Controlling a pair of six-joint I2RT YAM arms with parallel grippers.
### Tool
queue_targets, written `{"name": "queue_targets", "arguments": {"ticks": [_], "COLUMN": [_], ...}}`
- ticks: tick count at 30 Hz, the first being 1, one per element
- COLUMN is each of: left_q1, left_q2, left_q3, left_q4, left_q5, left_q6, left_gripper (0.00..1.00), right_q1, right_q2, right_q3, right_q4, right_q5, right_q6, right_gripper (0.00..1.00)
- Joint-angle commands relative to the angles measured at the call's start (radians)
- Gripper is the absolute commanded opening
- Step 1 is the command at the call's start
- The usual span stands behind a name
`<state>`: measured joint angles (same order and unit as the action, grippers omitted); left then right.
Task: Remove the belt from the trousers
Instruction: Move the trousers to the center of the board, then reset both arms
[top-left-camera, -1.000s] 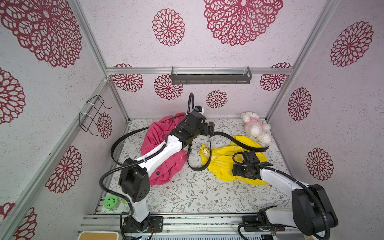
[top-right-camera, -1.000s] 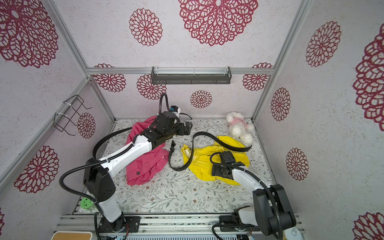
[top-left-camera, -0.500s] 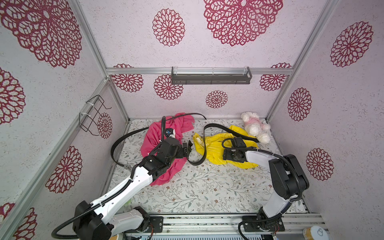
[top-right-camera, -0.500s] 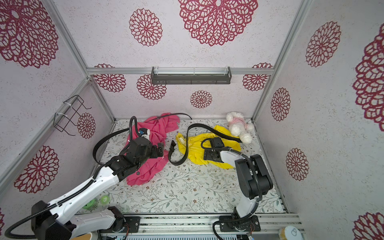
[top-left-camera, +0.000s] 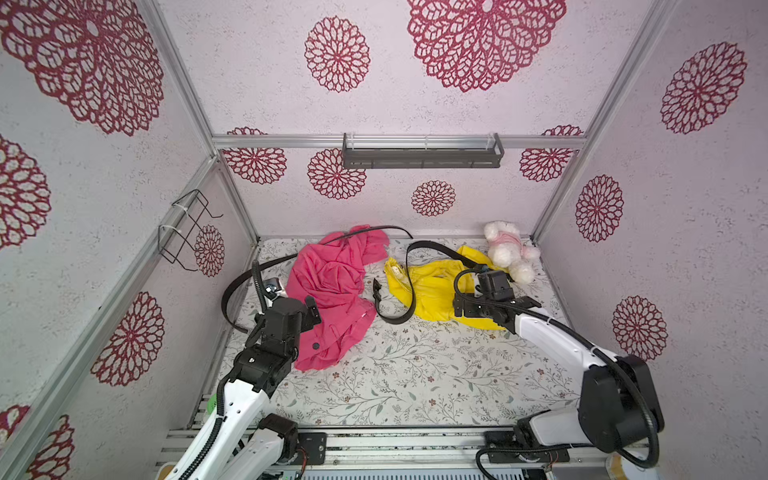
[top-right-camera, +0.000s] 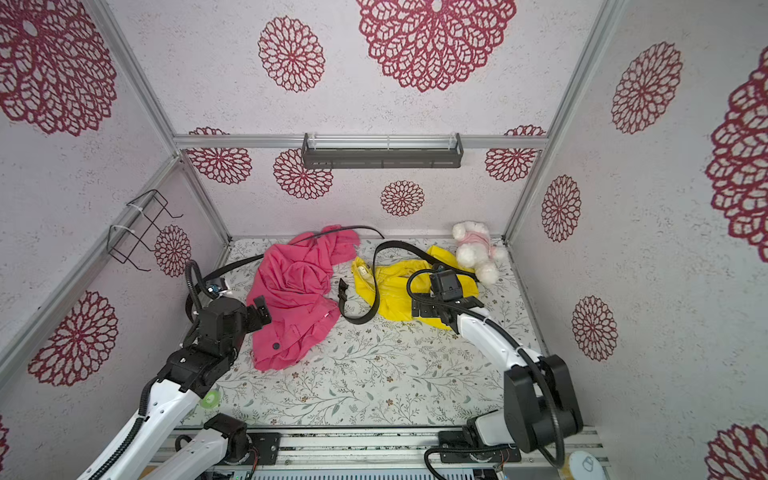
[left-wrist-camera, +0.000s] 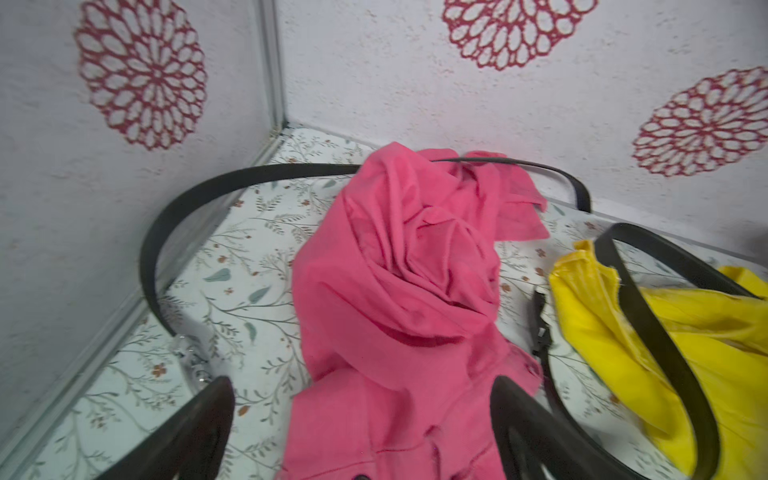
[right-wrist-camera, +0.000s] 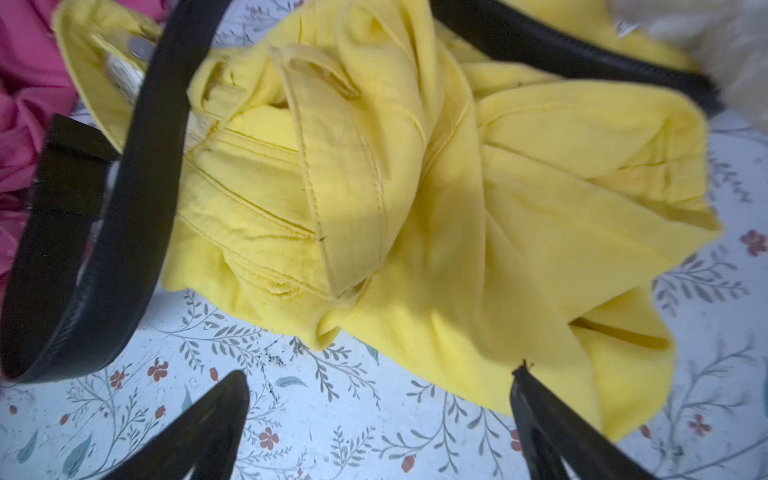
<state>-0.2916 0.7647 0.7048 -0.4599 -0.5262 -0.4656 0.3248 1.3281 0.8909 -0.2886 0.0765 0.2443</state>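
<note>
Yellow trousers (top-left-camera: 436, 291) lie crumpled at the back right of the mat. A black belt (top-left-camera: 411, 291) loops across them, and its buckle end (top-left-camera: 376, 287) rests on the mat between them and the pink trousers (top-left-camera: 332, 286). A second black belt (top-left-camera: 232, 286) arcs from the pink trousers toward the left wall. My right gripper (top-left-camera: 459, 306) hovers open at the near edge of the yellow trousers (right-wrist-camera: 374, 187), holding nothing. My left gripper (top-left-camera: 312, 311) stands open over the near part of the pink trousers (left-wrist-camera: 395, 270), also holding nothing.
A white plush toy (top-left-camera: 509, 251) sits in the back right corner beside the yellow trousers. A wire rack (top-left-camera: 187, 228) hangs on the left wall and a dark shelf (top-left-camera: 422, 151) on the back wall. A small green object (top-right-camera: 210, 399) lies at the front left.
My left arm has drawn back from the middle to the front left. The right gripper has moved farther back and opened wider. The belt loop now rests on the mat.
</note>
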Motion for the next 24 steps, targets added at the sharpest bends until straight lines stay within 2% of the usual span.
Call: {"name": "queue_targets", "arguments": {"ticks": [1,3,6,8,12,16,24], "left_q1": [0.055,0.081,0.132,0.177,0.275,0.291,0.323], "left_q2": [-0.052,-0.088,-0.111,-0.088,0.038,0.137,0.232], "left_q3": [-0.073,-0.137,-0.219,-0.264,-0.285,-0.306,-0.434], "left_q4": [0.09,0.173,0.319,0.41,0.529,0.669,0.998], "left_q5": [-0.053,-0.053,-0.027,-0.019,0.07,0.074,0.135], "left_q6": [0.086,0.122,0.16,0.175,0.161,0.223,0.304], "left_gripper": [0.97,0.97,0.97,0.97,0.97,0.97,0.97], "right_q1": [-0.058,-0.1,-0.138,-0.156,-0.183,-0.199,-0.262], "right_q2": [-0.078,-0.113,-0.142,-0.139,-0.095,-0.038,0.088], "right_q3": [-0.07,-0.108,-0.176,-0.223,-0.345,-0.435,-0.507], "right_q4": [0.027,0.087,0.225,0.334,0.612,0.845,1.119], "right_q5": [0.021,0.009,0.058,0.072,0.076,0.105,0.069], "right_q6": [-0.073,-0.089,-0.12,-0.142,-0.19,-0.256,-0.303], "right_gripper": [0.99,0.99,0.99,0.99,0.99,0.99,0.99]}}
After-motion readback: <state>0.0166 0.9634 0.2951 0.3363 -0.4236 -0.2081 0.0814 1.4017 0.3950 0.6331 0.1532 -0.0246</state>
